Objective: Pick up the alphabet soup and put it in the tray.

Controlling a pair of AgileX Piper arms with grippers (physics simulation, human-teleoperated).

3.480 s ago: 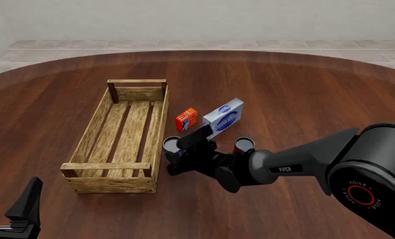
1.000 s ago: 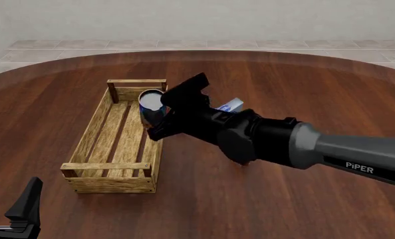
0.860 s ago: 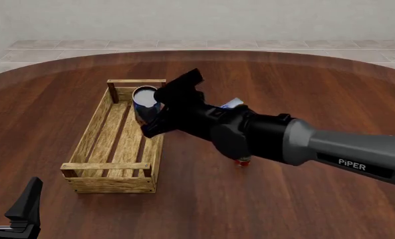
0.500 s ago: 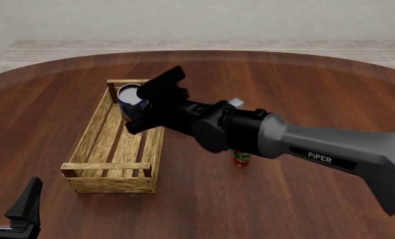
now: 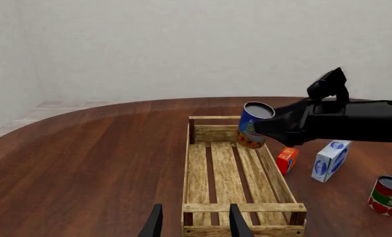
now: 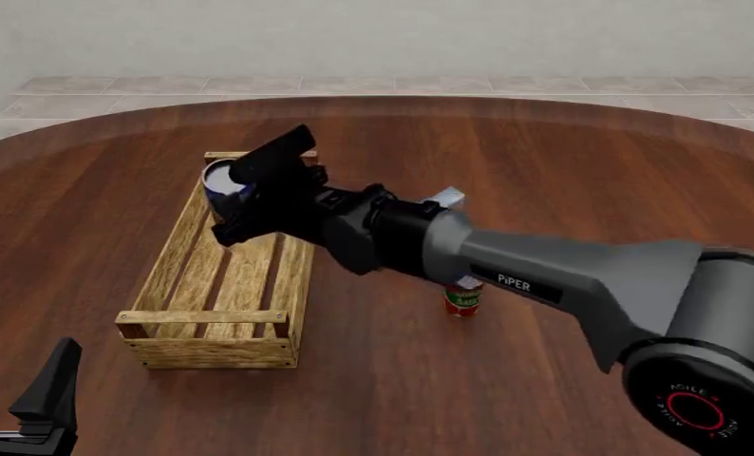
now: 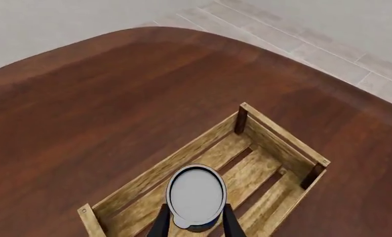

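Landmark: the tray (image 6: 175, 275), the long light-wood crate; every place below is given relative to it.
Done so far: the alphabet soup (image 6: 225, 182) is off the table and in the air above the tray's far end, so by my reading the pick-up and most of the carry are finished.
Left to do: lower the can between the side walls, let go, and lift the arm clear; the can is not yet resting on the slats.
Soup position: in the left wrist view the alphabet soup (image 5: 253, 125) hangs above the far half of the tray (image 5: 239, 207), tilted, silver top leaning off vertical. The right wrist view looks straight down on its grey lid (image 7: 196, 194) with the slatted floor behind, so the can sits over the inside, not over a wall.
Right gripper: the right gripper (image 6: 253, 195) is closed around the can, 1 finger (image 7: 162, 223) on each side of the body, jaws only as wide as the can.
Left gripper: the left gripper (image 5: 192, 224) holds nothing; its 2 fingers stand parted, aimed at the tray's near end rail and apart from it.
Other things: a red-and-green can (image 6: 462, 299), a small red box (image 5: 286, 160) and a blue-and-white carton (image 5: 330, 160) stand on the table (image 6: 580, 190) outside the tray, on its right side.
Judgement: roughly the last third remains, namely descent and release.
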